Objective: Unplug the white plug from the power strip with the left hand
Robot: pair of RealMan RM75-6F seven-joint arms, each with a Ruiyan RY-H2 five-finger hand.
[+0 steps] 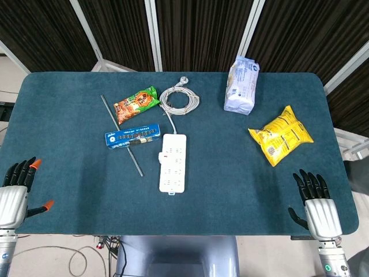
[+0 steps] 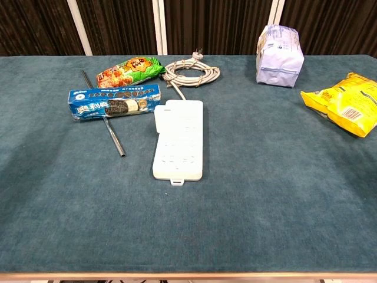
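Observation:
A white power strip (image 1: pixel 173 163) (image 2: pixel 178 139) lies mid-table, its long side pointing away from me. Its grey-white cable (image 1: pixel 179 100) (image 2: pixel 190 73) is coiled behind it, with the cable's own plug lying loose on the cloth. A low white bump (image 1: pixel 163 154) (image 2: pixel 162 110) shows at the strip's far-left part; I cannot tell it apart from the strip's body. My left hand (image 1: pixel 14 190) hovers above the table's near-left edge, fingers spread, holding nothing, well left of the strip. My right hand (image 1: pixel 314 202) hovers above the near-right edge, also spread and holding nothing. The chest view shows neither hand.
Left of the strip lie a blue biscuit box (image 1: pixel 132 136) (image 2: pixel 114 102), a thin metal rod (image 1: pixel 122 136) (image 2: pixel 109 127) and a green-orange snack bag (image 1: pixel 136 104) (image 2: pixel 129 71). A pale blue-white bag (image 1: pixel 241 85) (image 2: pixel 279 48) and a yellow bag (image 1: pixel 281 135) (image 2: pixel 347 103) lie at the right.

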